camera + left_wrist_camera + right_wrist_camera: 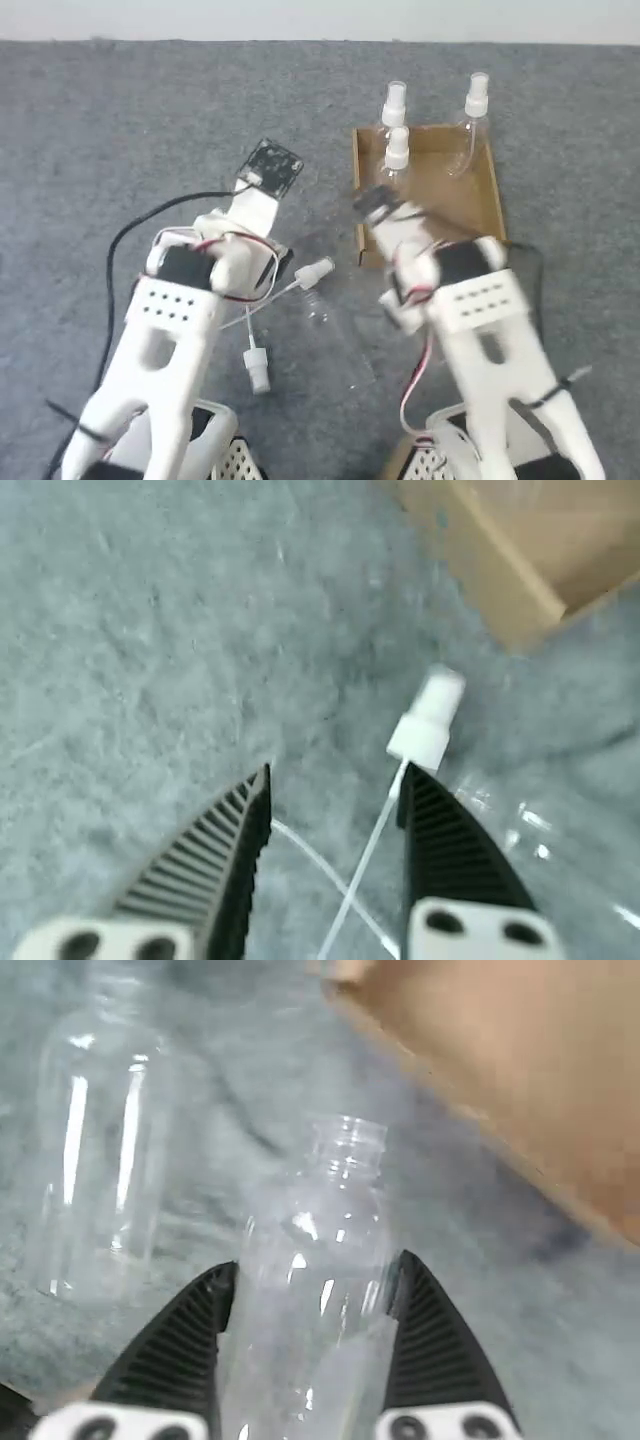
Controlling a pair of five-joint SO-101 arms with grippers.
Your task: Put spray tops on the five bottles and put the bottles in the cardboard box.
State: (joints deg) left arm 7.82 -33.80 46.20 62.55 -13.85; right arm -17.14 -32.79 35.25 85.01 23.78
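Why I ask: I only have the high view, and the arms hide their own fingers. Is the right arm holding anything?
Observer: Yes. In its wrist view, the right gripper has its fingers pressed against both sides of a clear plastic bottle with a bare, open neck.
Operator: And the left one?
Observer: The left gripper is open. A white spray top lies on the carpet just past its fingers, with its thin tube running back between them.
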